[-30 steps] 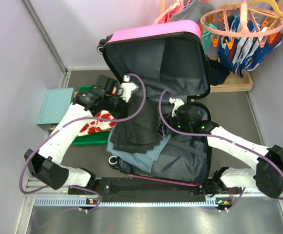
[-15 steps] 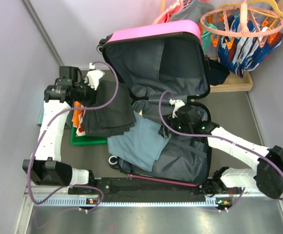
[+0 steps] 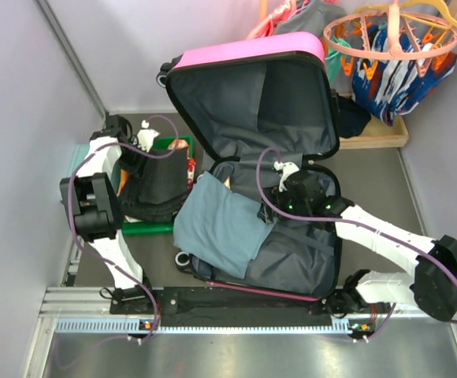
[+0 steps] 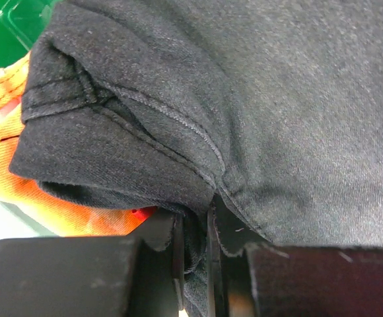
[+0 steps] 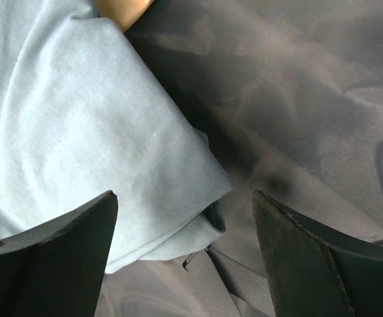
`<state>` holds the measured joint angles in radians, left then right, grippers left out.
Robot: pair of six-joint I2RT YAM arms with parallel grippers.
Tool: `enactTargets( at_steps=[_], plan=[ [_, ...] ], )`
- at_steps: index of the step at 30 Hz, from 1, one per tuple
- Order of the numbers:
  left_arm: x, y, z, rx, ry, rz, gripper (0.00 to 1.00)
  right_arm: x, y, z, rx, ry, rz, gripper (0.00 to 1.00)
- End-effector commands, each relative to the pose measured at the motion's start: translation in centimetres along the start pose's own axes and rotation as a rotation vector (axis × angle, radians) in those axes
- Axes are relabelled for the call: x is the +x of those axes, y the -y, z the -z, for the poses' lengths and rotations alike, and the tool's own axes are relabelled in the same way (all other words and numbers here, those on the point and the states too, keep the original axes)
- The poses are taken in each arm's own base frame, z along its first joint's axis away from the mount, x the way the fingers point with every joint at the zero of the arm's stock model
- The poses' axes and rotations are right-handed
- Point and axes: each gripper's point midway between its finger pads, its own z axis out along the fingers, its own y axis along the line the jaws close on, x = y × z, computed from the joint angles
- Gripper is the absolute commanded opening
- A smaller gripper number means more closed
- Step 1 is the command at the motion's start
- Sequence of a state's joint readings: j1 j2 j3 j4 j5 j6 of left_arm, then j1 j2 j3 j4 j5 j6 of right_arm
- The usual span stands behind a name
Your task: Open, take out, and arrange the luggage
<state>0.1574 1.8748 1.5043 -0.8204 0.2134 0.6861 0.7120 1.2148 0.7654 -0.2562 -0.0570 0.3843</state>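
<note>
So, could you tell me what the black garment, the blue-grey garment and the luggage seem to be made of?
The black garment looks like matte woven cotton, perhaps denim: fine grain, stitched hems. The blue-grey garment seems a soft knit, with smooth rounded folds. The luggage shell looks like hard, smooth pink plastic; its lining seems thin grey synthetic cloth, faintly shiny.
</note>
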Motion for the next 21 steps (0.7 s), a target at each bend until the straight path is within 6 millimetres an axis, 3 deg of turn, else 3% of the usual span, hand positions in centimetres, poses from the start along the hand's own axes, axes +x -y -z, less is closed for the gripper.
enactTargets(
  at_steps=[1,2,6,7,12,14,15,17,18,21],
  plan=[
    [-1.2,-3.7,-0.8,-0.152,0.031,0.033,0.0,-0.6,0.0,0.8,0.011,0.035,0.029,0.82],
    [-1.3,-4.2,-0.9,-0.172,0.039,0.04,0.0,-0.4,0.1,0.8,0.016,0.029,0.03,0.82],
    [-1.7,-5.0,0.1,-0.248,0.062,0.081,0.23,-0.7,0.3,0.9,0.035,0.039,0.003,0.82],
    [-2.1,-5.1,1.0,-0.268,0.08,0.08,0.31,-0.7,0.2,1.0,0.034,0.039,-0.015,0.81],
    [-3.7,-6.1,5.1,-0.387,0.159,0.1,0.44,-1.7,-1.2,1.7,-0.013,0.111,-0.192,0.77],
    [-4.9,-5.9,7.5,-0.42,0.217,0.1,0.5,-2.6,-1.2,3.1,0.022,0.167,-0.194,0.75],
    [-5.3,-5.5,8.2,-0.417,0.24,0.096,0.51,-3.0,-0.2,3.8,0.101,0.2,-0.184,0.74],
    [-7.0,-3.5,10.1,-0.371,0.326,0.061,0.54,-4.0,-1.4,5.9,0.118,0.251,-0.137,0.74],
    [-7.5,-2.7,10.8,-0.353,0.354,0.042,0.54,-4.2,-1.0,6.4,0.158,0.27,-0.128,0.74],
    [-9.0,1.1,13.5,-0.237,0.45,0.01,0.59,-2.3,-2.0,7.1,0.161,0.19,-0.129,0.74]
  ],
)
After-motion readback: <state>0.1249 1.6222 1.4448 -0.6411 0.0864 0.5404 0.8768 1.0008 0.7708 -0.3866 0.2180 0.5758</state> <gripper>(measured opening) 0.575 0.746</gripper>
